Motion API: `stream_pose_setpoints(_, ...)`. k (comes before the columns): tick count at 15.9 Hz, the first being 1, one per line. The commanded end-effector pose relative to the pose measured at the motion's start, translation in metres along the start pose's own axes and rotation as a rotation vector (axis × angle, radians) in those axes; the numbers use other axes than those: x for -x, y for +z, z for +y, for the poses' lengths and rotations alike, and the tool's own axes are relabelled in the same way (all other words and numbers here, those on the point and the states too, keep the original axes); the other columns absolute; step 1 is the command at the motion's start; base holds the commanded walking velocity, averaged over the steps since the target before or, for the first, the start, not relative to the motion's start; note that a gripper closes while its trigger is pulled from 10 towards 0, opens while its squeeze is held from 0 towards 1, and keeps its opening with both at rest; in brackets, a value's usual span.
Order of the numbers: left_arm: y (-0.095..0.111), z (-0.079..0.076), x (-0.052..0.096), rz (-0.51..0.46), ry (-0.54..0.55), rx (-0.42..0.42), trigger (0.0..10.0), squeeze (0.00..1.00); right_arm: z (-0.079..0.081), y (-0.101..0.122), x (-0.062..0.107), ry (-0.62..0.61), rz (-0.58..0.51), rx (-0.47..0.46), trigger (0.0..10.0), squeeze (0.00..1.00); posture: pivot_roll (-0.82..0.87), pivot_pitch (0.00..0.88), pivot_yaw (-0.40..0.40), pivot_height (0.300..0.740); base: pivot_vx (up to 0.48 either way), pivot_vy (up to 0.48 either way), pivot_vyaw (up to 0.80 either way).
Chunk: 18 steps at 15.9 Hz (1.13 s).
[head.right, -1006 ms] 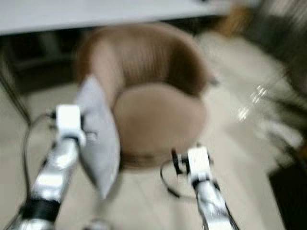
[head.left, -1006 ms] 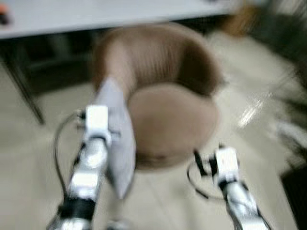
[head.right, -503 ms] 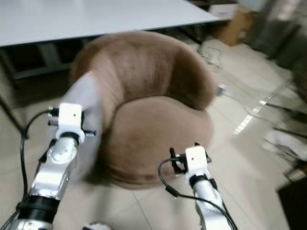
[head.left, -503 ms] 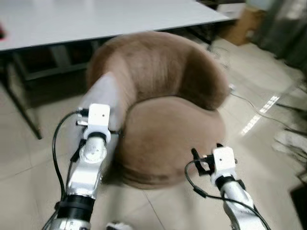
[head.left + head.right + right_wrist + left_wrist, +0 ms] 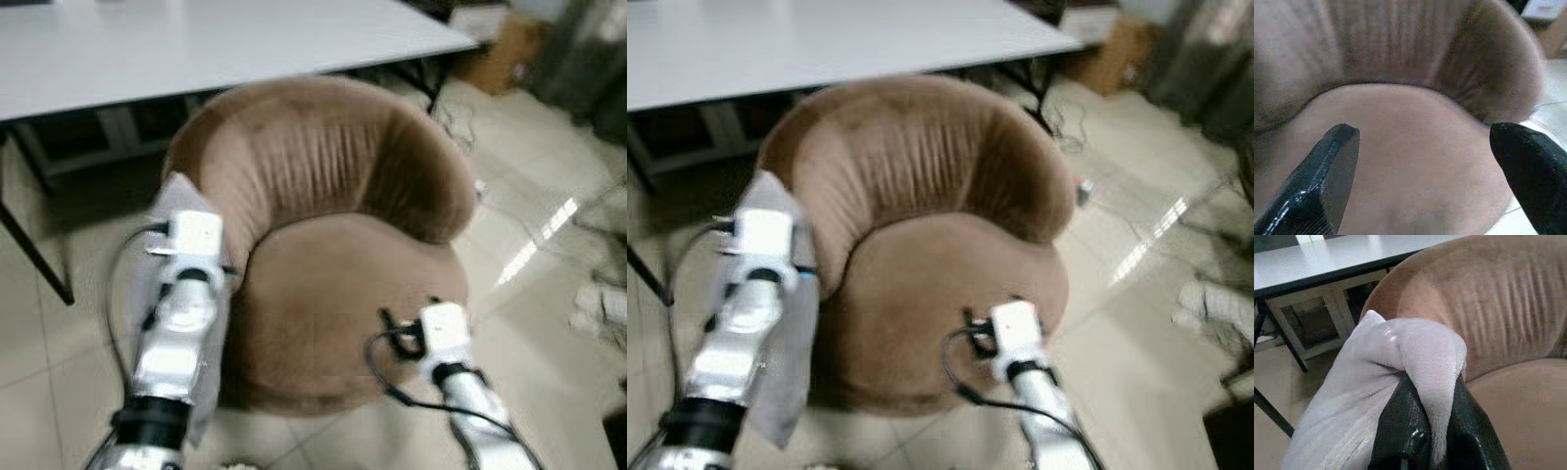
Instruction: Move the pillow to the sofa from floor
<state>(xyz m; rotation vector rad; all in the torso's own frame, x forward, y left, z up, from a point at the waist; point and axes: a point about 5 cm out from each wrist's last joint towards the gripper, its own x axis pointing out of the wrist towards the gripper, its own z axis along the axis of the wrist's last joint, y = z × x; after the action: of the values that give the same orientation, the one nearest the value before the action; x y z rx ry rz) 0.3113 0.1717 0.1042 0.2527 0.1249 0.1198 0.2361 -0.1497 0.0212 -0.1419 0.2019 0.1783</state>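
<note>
The grey pillow [image 5: 1371, 382] is in the air, held by the left claw [image 5: 1432, 431], whose two black fingers [image 5: 1396, 431] are pressed together on a fold of the fabric. The pillow hangs down beside the left arm, at the left outer side of the brown sofa [image 5: 333, 196], close to its round backrest; whether it touches the backrest, I cannot tell. In the head views the pillow [image 5: 789, 323] shows as a pale sheet behind the silver arm, and its lower part reaches down toward the tiled floor [image 5: 59, 333]. The sofa is a round armchair with a curved ribbed back and a soft round seat. The right claw [image 5: 1425, 171] is wide open, with its fingers [image 5: 1327, 171] far apart, and it holds nothing; it hovers well above the front of the seat. Behind the sofa stands a white tabletop [image 5: 196, 49] on dark legs. A brown cardboard box [image 5: 500, 44] is on the floor at the far right.
</note>
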Motion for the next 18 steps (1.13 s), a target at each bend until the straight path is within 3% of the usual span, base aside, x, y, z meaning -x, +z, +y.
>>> stream_pose_setpoints(1,0.012,0.009,-0.003,-0.063,0.022,-0.003,0.0,0.00,0.006,0.003,-0.002,0.015,-0.015,-0.001,10.0,0.10,0.13,0.028,-0.061,0.740,0.000,0.000,0.00)
stream_pose_setpoints(5,0.013,0.009,-0.003,-0.069,0.024,-0.015,0.0,0.00,0.007,0.001,-0.002,0.021,-0.013,0.000,10.0,0.10,0.14,0.023,-0.062,0.740,0.000,0.000,0.00)
stream_pose_setpoints(11,0.020,0.014,-0.007,-0.087,0.032,-0.025,0.0,0.00,0.007,-0.001,-0.002,0.027,-0.008,0.002,10.0,0.10,0.14,0.021,-0.060,0.740,0.406,-0.153,0.00)
stream_pose_setpoints(14,0.010,0.019,-0.011,-0.006,0.062,0.039,0.0,0.00,0.009,-0.003,-0.002,0.031,-0.001,0.001,10.0,0.10,0.14,0.023,-0.058,0.740,0.480,0.000,0.00)
stream_pose_setpoints(18,0.014,0.022,-0.015,-0.016,0.072,0.035,0.0,0.00,0.008,-0.004,-0.001,0.031,0.000,0.003,10.0,0.10,0.14,0.045,-0.063,0.740,0.480,0.000,0.00)
